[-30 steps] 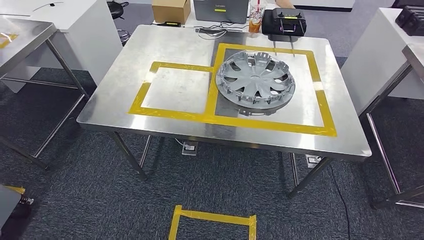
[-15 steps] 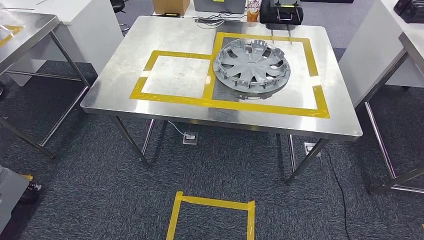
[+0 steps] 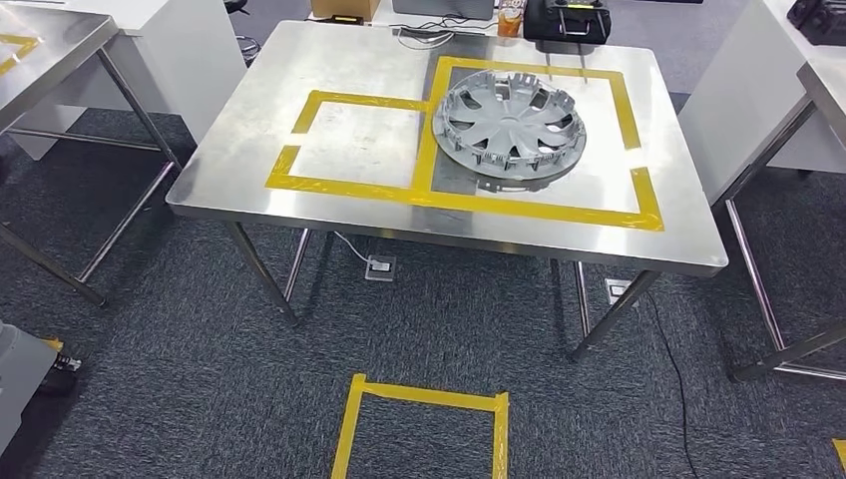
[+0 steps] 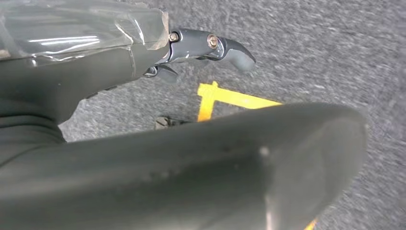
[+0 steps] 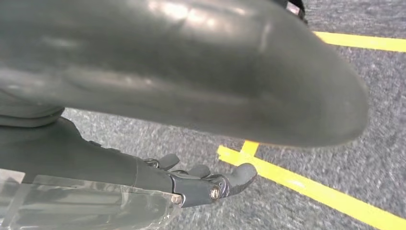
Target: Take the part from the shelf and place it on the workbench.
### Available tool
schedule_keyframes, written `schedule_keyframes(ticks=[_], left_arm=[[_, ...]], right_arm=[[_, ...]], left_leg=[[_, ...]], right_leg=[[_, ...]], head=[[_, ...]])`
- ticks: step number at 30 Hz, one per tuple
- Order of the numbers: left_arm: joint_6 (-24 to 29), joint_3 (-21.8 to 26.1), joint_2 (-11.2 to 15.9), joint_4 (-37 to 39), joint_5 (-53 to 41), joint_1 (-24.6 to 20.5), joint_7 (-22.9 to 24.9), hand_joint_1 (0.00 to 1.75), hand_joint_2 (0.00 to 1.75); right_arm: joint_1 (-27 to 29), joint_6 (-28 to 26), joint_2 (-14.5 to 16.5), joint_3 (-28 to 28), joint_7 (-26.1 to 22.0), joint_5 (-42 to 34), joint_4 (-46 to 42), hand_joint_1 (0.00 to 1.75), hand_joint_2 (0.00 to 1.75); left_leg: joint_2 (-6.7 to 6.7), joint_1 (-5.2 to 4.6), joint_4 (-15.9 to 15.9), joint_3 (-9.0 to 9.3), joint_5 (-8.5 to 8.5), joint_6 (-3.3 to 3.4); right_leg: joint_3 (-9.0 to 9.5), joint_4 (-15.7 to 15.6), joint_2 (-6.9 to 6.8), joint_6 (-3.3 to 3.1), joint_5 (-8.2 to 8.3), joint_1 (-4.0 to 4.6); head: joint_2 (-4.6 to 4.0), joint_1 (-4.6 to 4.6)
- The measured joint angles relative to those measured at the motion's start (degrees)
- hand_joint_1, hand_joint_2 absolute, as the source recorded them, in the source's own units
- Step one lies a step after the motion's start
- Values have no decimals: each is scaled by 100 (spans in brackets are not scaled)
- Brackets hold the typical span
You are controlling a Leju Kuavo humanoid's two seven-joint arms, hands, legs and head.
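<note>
Head view: a silver plastic wheel cover with radiating spokes [image 3: 510, 125] lies flat on the square stainless-steel workbench [image 3: 299, 215], inside the larger of two adjoining rectangles outlined in yellow tape [image 3: 429, 197]. Its near edge is just beside the tape line on the robot's side, and its left edge overlaps the strip that divides the two rectangles. The smaller rectangle lies to its left. At the far edge of the bench stand a black case [image 3: 566, 18], a brown cardboard box [image 3: 345, 9] and a drink cup [image 3: 510, 18]. On the dark grey carpet [image 3: 180, 379] in front of the bench, a square of yellow floor tape [image 3: 424, 399] is marked. Other steel tables flank the bench at left [image 3: 40, 50] and right [image 3: 823, 95].

Left wrist view: the left hand [image 4: 210, 48] hangs over the carpet, its thick grey thumb [image 4: 239, 163] across the foreground and one dark finger [image 4: 232, 48] extended and gently curved beyond the taped wrist cover. It holds nothing and the fingers stand apart from the thumb.

Right wrist view: the right hand [image 5: 210, 184] likewise hangs above carpet crossed by yellow tape lines, thumb [image 5: 215, 72] in the foreground, dark fingers [image 5: 239, 175] loosely curved and apart from it, with nothing in its grasp.
</note>
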Motion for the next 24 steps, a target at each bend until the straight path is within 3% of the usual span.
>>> schedule_keyframes(ticks=[1, 3, 5, 6, 7, 9, 11, 14, 16, 19, 20, 21, 22, 24], left_arm=[[54, -104, 24, 51, 59, -4, 14, 0, 0], [163, -315, 83, 141, 176, -21, 40, 0, 0], [264, -520, 140, 211, 285, -56, 72, 0, 0], [316, -628, 170, 235, 342, -84, 87, 0, 0], [367, -736, 200, 255, 398, -119, 103, 0, 0], [473, -946, 263, 286, 509, -196, 129, 0, 0], [575, -1149, 332, 329, 618, -256, 154, 0, 0], [711, -1414, 425, 432, 765, -270, 195, 0, 0], [807, -1580, 479, 559, 868, -254, 222, 0, 0], [973, -1876, 581, 850, 1047, -188, 274, 0, 0], [1024, -1970, 614, 961, 1101, -148, 291, 0, 0], [1071, -2058, 639, 1074, 1151, -101, 307, 0, 0], [1114, -2143, 663, 1188, 1199, -54, 322, 0, 0], [1199, -2314, 718, 1403, 1293, 25, 349, 0, 0]], right_arm=[[12, -51, -2, 102, 16, -133, 5, 0, 0], [50, -151, -7, 307, 51, -405, 30, 0, 0], [120, -250, -13, 511, 92, -671, 88, 0, 0], [166, -300, -15, 619, 111, -805, 131, 0, 0], [213, -349, -17, 728, 128, -936, 176, 0, 0], [293, -443, -23, 945, 159, -1188, 258, 0, 0], [354, -539, -27, 1155, 196, -1446, 319, 0, 0], [427, -661, -25, 1441, 232, -1793, 374, 0, 0], [427, -748, -24, 1625, 259, -2031, 392, 0, 0], [375, -910, -30, 1944, 315, -2461, 369, 0, 0], [346, -960, -31, 2046, 329, -2594, 341, 0, 0], [311, -1003, -33, 2140, 341, -2715, 303, 0, 0], [273, -1046, -34, 2229, 353, -2827, 256, 0, 0], [189, -1125, -36, 2410, 381, -3044, 150, 0, 0]], left_leg=[[11, 5, -33, -23, 38, 44], [22, -14, -43, -91, 85, 95], [26, -38, -24, -155, 117, 113], [24, -43, -2, -185, 129, 111], [19, -45, 29, -216, 136, 106], [12, -62, 124, -289, 142, 83], [12, -87, 202, -360, 158, 32], [6, -67, 243, -422, 195, -77], [-8, -38, 485, -526, -56, -151], [-19, 25, 1502, -804, -810, -241], [-19, 43, 1735, -817, -939, -256], [-19, 57, 1754, -728, -954, -263], [-19, 68, 1529, -522, -868, -264], [-27, 79, 680, 75, -622, -251]], right_leg=[[-119, 236, 3, -18, -147, 0], [-491, 1049, 9, -69, -523, -3], [-746, 1646, 10, -46, -691, -6], [-715, 1609, 9, -4, -633, -9], [-573, 1338, 9, 45, -499, -13], [-163, 511, 7, 102, -199, -17], [8, 84, 15, 48, -50, -5], [-64, 68, 16, -79, 45, 6], [-134, 52, 0, -150, 134, -18], [-289, 59, -17, -192, 264, -12], [-338, 63, -19, -190, 310, -8], [-382, 67, -18, -178, 353, -7], [-421, 70, -14, -162, 394, -7], [-483, 73, -5, -105, 471, -7]], head=[[0, 5], [0, 11], [0, 10], [0, 12], [0, 13], [0, 16], [0, 7], [0, 8], [0, 2], [0, -21], [0, -20], [0, -21], [0, -21], [0, -23]])
